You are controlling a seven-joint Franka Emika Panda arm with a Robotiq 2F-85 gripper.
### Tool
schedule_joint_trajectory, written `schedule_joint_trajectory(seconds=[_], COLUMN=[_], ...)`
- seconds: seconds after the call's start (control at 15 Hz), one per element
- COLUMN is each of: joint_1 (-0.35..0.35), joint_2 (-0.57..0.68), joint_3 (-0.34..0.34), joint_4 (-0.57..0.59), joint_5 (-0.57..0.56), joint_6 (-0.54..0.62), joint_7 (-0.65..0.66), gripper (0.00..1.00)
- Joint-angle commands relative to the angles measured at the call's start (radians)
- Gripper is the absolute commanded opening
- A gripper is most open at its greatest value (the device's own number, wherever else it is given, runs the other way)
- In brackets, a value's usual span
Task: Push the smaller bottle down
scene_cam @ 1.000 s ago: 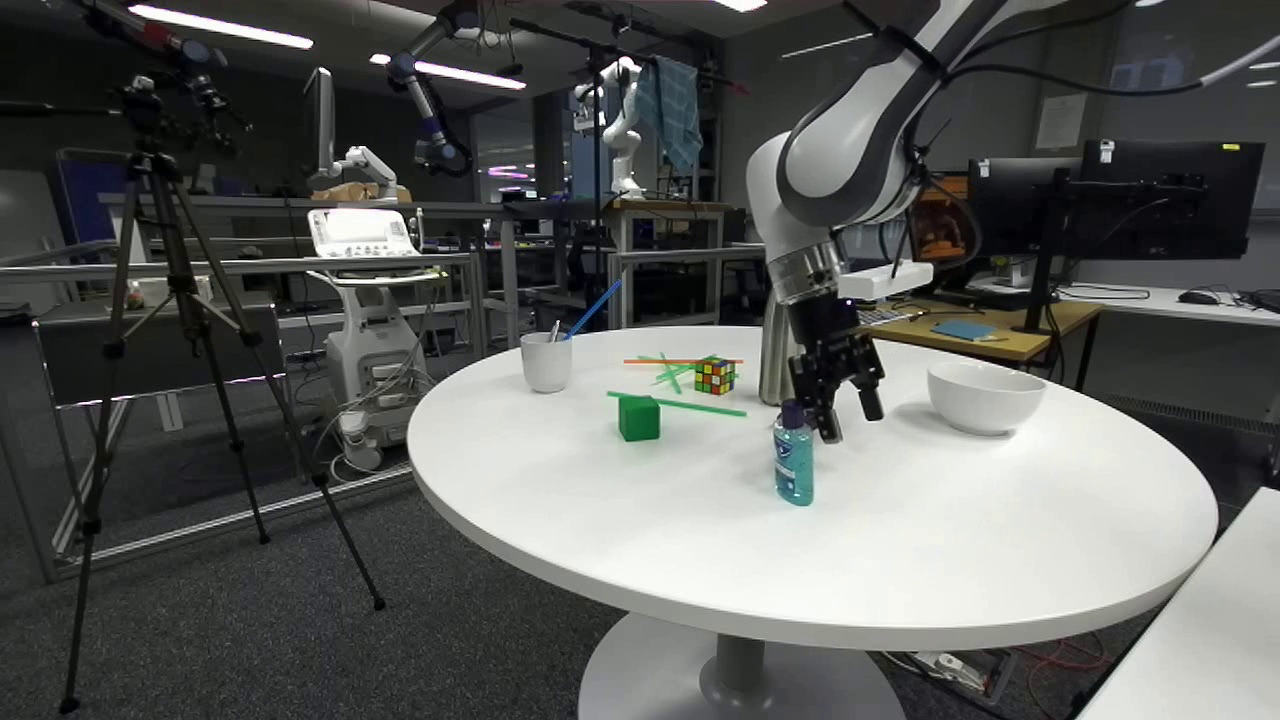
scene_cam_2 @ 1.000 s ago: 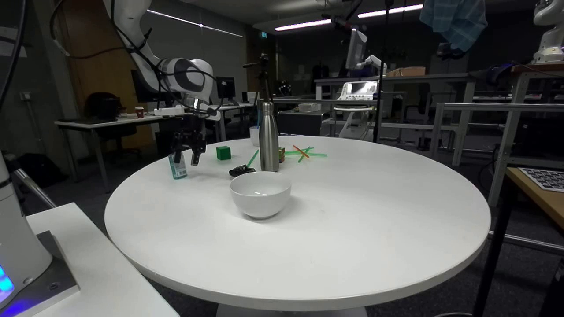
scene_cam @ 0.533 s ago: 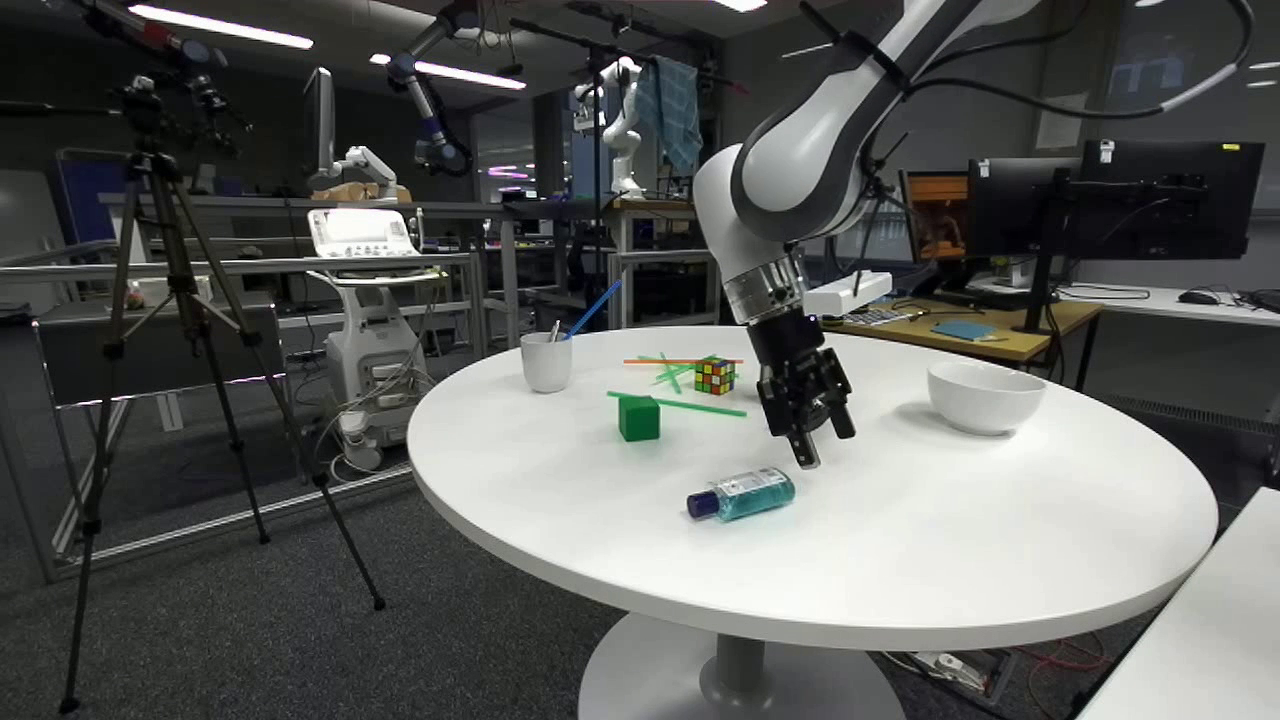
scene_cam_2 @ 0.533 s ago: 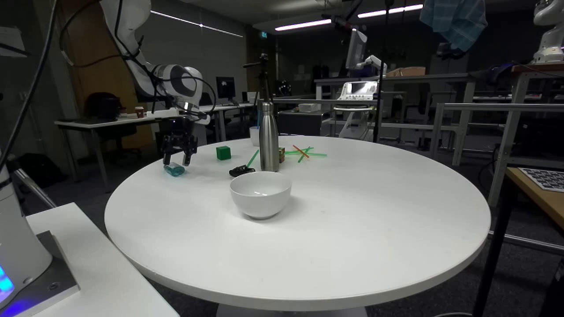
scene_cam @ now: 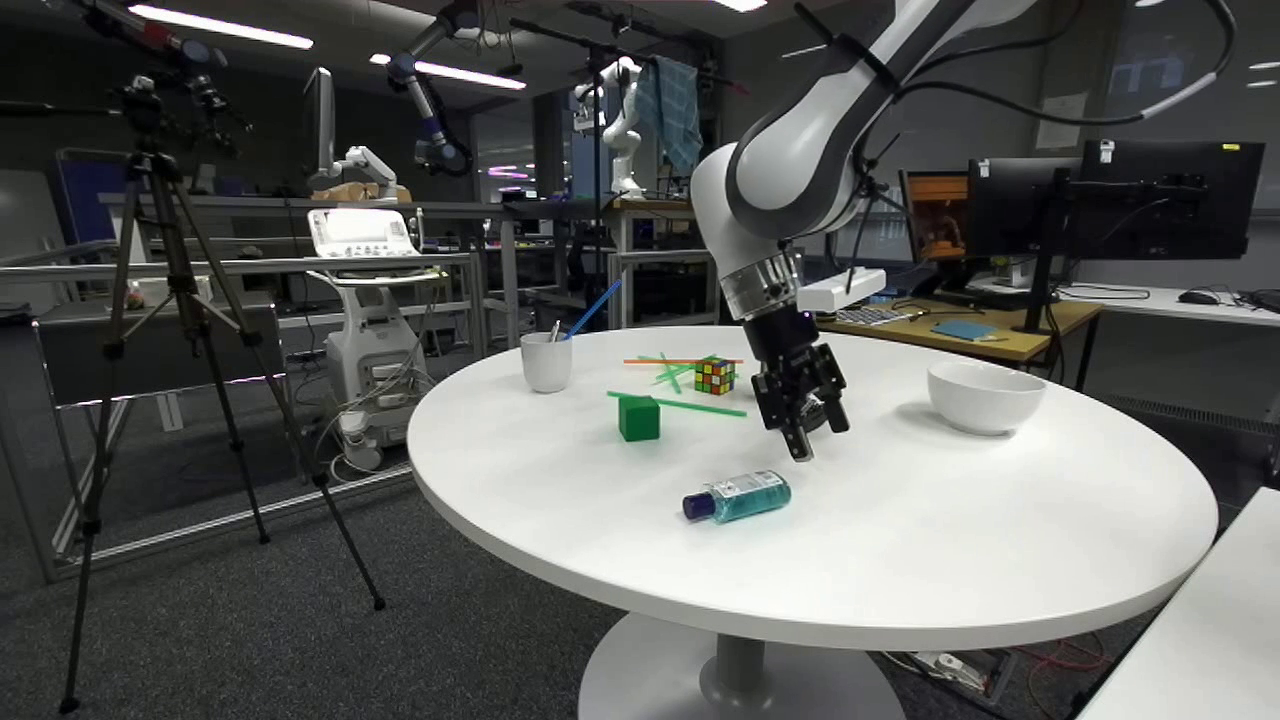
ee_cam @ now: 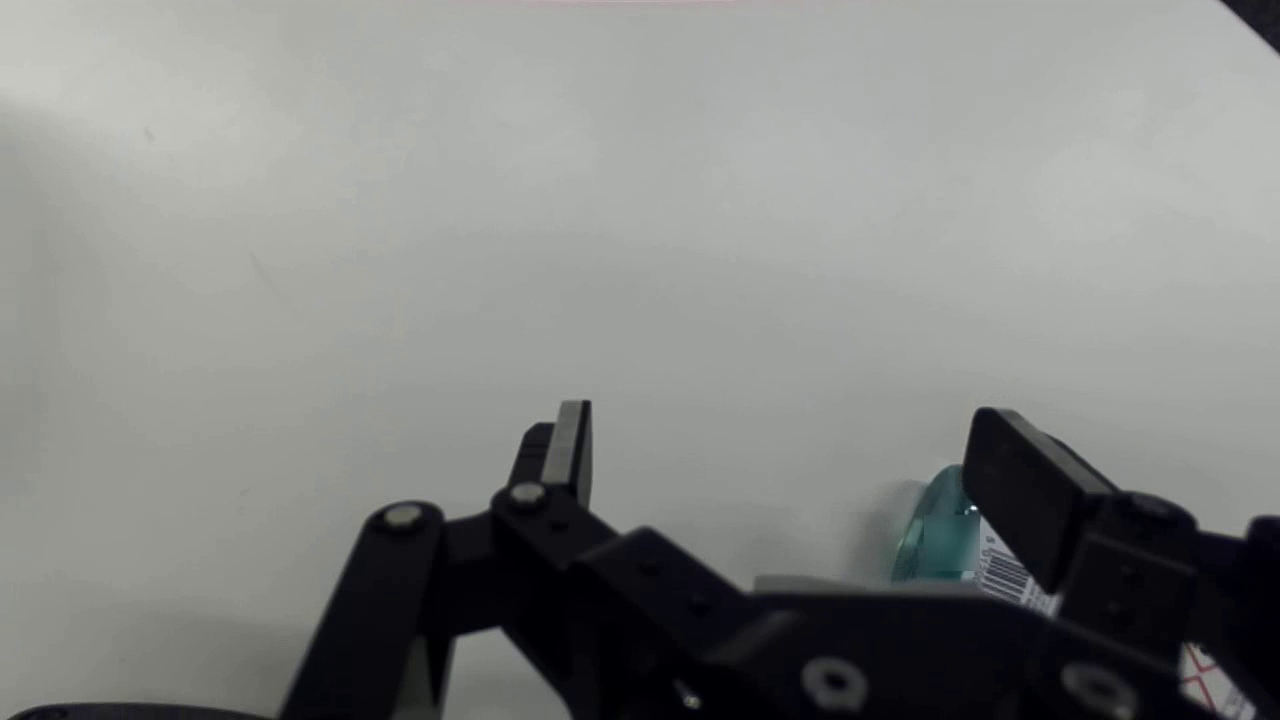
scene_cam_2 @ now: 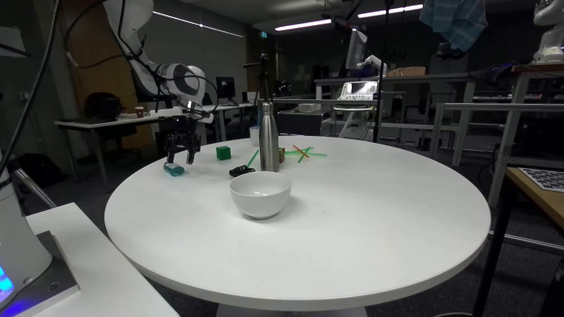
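Observation:
The smaller bottle, teal-blue with a dark cap, lies on its side on the white round table (scene_cam: 560, 520). It shows in both exterior views, here (scene_cam: 752, 496) and here (scene_cam_2: 174, 170). In an exterior view its cap points left, away from the gripper. My gripper (scene_cam: 819, 442) is open and empty, a little above the table beside the bottle's base end. It also shows in an exterior view (scene_cam_2: 180, 161). In the wrist view the gripper (ee_cam: 785, 435) has its fingers wide apart. The bottle's base (ee_cam: 940, 540) shows there at the right, partly hidden by a finger.
The tall steel bottle (scene_cam_2: 269, 141) stands near a black object (scene_cam_2: 242, 171) and a white bowl (scene_cam_2: 261, 193). A green cube (scene_cam: 639, 418), a puzzle cube (scene_cam: 715, 376), several straws (scene_cam: 676, 404) and a white cup (scene_cam: 547, 362) are on the table.
The smaller bottle stood upright one second ago and has toppled onto its side. My gripper moved toward it as it fell, sinking slightly. The fingers stay open.

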Motion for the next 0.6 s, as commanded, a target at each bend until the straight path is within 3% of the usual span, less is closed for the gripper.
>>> schedule_joint_trajectory(seconds=[0.0,0.53], joint_1=[0.001,0.019], joint_2=[-0.050,-0.164], joint_3=[0.004,0.033], joint_4=[0.010,0.017], joint_5=[-0.021,-0.043], joint_6=[-0.034,-0.037], joint_7=[0.005,0.020], gripper=[1.00,1.00])
